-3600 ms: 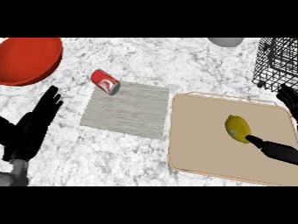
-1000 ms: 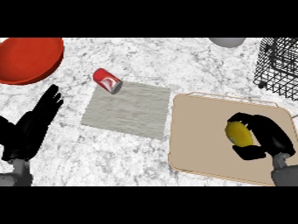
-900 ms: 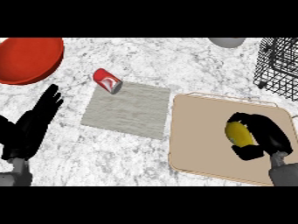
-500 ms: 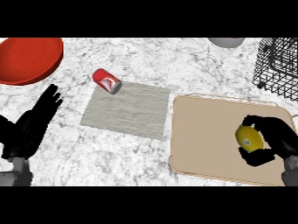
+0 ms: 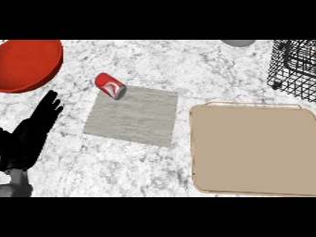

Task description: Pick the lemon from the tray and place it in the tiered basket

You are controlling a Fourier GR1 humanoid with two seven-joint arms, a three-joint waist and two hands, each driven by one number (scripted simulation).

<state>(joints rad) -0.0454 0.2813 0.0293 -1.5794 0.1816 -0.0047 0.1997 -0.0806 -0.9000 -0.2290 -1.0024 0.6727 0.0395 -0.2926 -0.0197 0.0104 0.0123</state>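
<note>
The beige tray [image 5: 256, 152] lies at the right of the counter with nothing on its surface. No lemon shows anywhere in the head view. The black wire tiered basket [image 5: 304, 69] stands at the upper right, cut off by the view's edge. My left hand [image 5: 27, 134] rests open at the lower left, fingers up. My right hand is out of the view.
A red bowl [image 5: 20, 65] sits at the upper left. A red can [image 5: 110, 85] lies on its side at the corner of a grey cloth [image 5: 133, 115] in the middle. A grey round object [image 5: 239, 42] peeks in at the top.
My right hand, shut on the lemon over the tray, has left the view with it. The tray now lies bare. The left hand has not moved.
</note>
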